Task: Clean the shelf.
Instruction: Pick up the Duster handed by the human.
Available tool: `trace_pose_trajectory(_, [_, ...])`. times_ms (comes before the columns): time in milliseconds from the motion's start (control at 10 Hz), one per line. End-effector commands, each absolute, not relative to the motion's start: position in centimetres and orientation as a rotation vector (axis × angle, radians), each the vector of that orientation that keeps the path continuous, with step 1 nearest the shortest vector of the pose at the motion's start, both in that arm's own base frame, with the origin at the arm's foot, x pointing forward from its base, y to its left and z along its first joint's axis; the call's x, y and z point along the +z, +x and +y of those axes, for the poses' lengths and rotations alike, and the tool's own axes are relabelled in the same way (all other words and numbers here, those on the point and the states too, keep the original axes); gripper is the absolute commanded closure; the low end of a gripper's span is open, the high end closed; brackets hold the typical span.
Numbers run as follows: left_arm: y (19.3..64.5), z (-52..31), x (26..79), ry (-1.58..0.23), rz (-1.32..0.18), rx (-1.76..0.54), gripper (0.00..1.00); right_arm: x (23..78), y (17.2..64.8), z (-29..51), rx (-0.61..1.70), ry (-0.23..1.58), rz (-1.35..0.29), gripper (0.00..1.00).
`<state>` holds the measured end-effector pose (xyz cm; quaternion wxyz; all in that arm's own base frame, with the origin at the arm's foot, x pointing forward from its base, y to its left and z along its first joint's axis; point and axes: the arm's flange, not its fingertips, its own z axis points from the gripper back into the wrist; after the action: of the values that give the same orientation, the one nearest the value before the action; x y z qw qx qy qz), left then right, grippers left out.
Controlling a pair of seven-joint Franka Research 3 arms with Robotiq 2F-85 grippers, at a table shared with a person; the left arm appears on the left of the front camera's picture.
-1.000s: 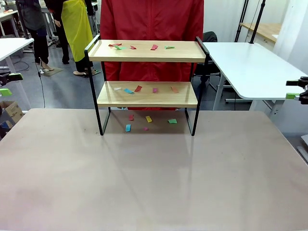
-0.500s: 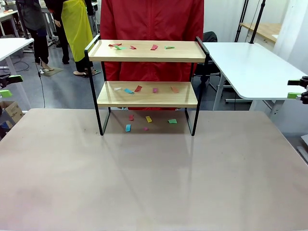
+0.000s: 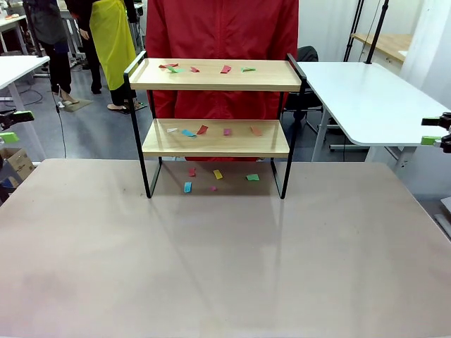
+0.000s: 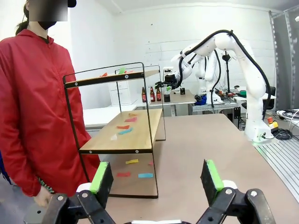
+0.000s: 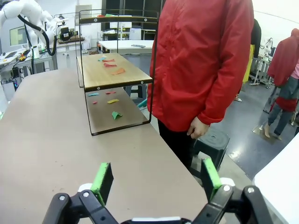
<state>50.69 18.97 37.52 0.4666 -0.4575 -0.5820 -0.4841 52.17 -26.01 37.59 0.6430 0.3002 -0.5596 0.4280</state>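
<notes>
Jaws of the left gripper (image 4: 156,177) stand wide apart with nothing between the green pads (image 4: 99,177); the right gripper (image 5: 156,179) is likewise spread and holds nothing. In the front view each gripper sits at its own outer edge of the picture, off the side of the brown table (image 3: 225,267) and clear of its surface. The shelf (image 3: 211,146) stands well apart from both, between them and toward the table's far edge. Seen along the left gripper's fingers, it lies ahead and toward the side of the nearer-left pad, with one end rail facing the gripper. Seen along the right gripper's fingers, it again lies far ahead, beyond the left pad, with bare tabletop in between. Both wooden boards are level in the black frame and all legs rest on the table. Small coloured scraps (image 3: 202,129) in red, pink, blue, orange and white are scattered over the lower board, more lie along the upper board, and a further few lie on the table beneath the shelf, between its legs. Beyond the shelf, on the side away from both grippers, stands a person in a red jacket (image 3: 222,28), arms hanging down, one hand (image 5: 198,127) loosely curled at the jacket's hem.
</notes>
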Motion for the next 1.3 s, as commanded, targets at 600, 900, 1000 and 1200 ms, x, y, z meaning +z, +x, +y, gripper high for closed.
trace_pose_trajectory(600, [50.60, 18.98, 37.80, -1.126, -1.432, -1.193, 0.00, 37.79, 52.20, -25.85, 0.979, 0.684, -1.277, 0.00])
trace_pose_trajectory(900, [50.60, 18.98, 37.80, -1.126, -1.432, -1.193, 0.00, 37.79, 52.20, -25.85, 0.979, 0.684, -1.277, 0.00])
trace_pose_trajectory(1000, [50.60, 18.98, 37.80, -1.126, -1.432, -1.193, 0.00, 37.79, 52.20, -25.85, 0.979, 0.684, -1.277, 0.00])
trace_pose_trajectory(1200, [50.60, 18.98, 37.80, -1.126, -1.432, -1.193, 0.00, 37.79, 52.20, -25.85, 0.979, 0.684, -1.277, 0.00])
